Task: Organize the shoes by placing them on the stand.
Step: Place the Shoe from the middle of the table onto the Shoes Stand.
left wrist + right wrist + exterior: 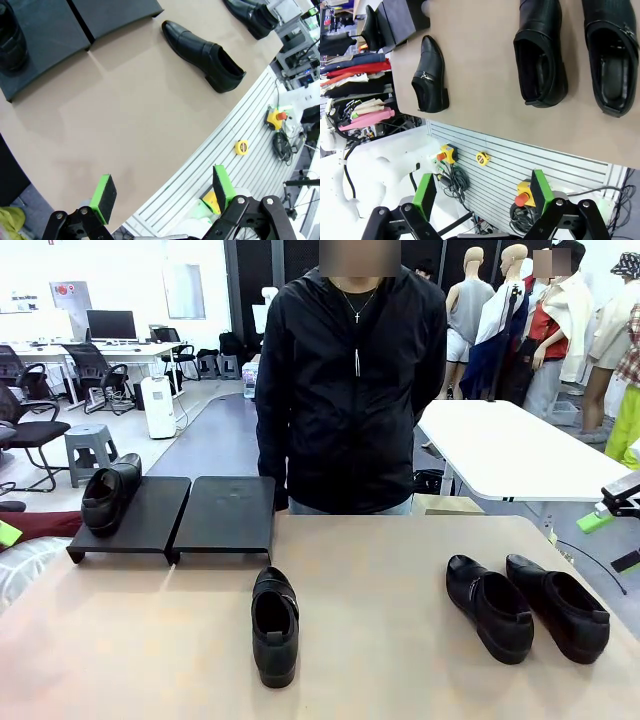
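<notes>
- One shoe [108, 498] is set on stand [225, 515], left platform.
- Middle shoe [274, 625] lies on table [380, 670], near stand.
- Third shoe [489, 607] and fourth shoe [558, 606] lie together, well right.
- Left gripper [163, 192], right gripper [482, 192]: jaws wide, nothing held.
- Middle shoe judged next; best gripped across sidewalls and set parallel.

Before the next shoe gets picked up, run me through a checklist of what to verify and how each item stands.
1. Left jaws open, empty: ok.
2. Right jaws open, empty: ok.
3. Room on the stand: ok; one shoe sits on the left platform, right platform bare.
4. All shoes on the stand: not ok; the middle shoe, inner right shoe and outer right shoe lie on the table.
5. Middle shoe upright, unobstructed: ok.
6. Person keeping off the shoes: ok.
</notes>
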Controlling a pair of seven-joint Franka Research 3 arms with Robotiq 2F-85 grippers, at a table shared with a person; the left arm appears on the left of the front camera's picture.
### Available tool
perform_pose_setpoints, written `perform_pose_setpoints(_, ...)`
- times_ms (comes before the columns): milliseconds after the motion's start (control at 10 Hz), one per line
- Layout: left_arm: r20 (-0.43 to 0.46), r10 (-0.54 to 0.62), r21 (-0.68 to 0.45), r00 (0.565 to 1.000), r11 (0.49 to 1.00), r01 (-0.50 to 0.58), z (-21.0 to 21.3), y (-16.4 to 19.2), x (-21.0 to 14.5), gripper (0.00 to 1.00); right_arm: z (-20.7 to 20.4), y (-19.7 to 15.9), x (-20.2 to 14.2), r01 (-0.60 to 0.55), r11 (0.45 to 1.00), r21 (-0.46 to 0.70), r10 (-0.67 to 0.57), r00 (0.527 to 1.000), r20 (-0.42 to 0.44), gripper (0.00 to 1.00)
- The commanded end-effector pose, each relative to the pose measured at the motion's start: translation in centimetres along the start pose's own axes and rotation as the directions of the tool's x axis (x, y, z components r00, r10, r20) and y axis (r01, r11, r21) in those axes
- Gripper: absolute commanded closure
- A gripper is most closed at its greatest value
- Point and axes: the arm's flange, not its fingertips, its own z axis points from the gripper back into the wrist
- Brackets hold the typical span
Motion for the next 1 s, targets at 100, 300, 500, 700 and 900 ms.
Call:
perform_pose_setpoints(100, -0.003, -0.022, -0.005, 1.000, 1.000, 0.022, 0.1, 0.2, -0.2, 0.00, 0.3, 0.1, 0.0, 0.008, 1.000, -0.006, -0.008, 1.000, -0.007, 0.00)
perform_pose_setpoints(300, -0.003, -0.022, -0.005, 1.000, 1.000, 0.022, 0.1, 0.2, -0.2, 0.00, 0.3, 0.1, 0.0, 0.008, 1.000, -0.006, -0.008, 1.000, -0.007, 0.00)
perform_pose_setpoints(500, -0.085, 0.084, 0.133, 0.993, 0.989, -0.072, -1.9, -5.6, 0.5, 0.00, 0.3, 0.1, 0.0, 0.008, 1.000, -0.006, -0.008, 1.000, -0.007, 0.00)
perform_pose_setpoints(700, -0.099, 0.323, 0.345, 0.941, 0.898, -0.272, -8.0, -16.6, 3.2, 0.00, 0.3, 0.1, 0.0, 0.008, 1.000, -0.006, -0.008, 1.000, -0.007, 0.00)
perform_pose_setpoints(900, -0.133, 0.346, 0.429, 0.929, 0.865, -0.260, -15.6, -24.7, 4.4, 0.00, 0.3, 0.1, 0.0, 0.008, 1.000, -0.006, -0.008, 1.000, -0.007, 0.00)
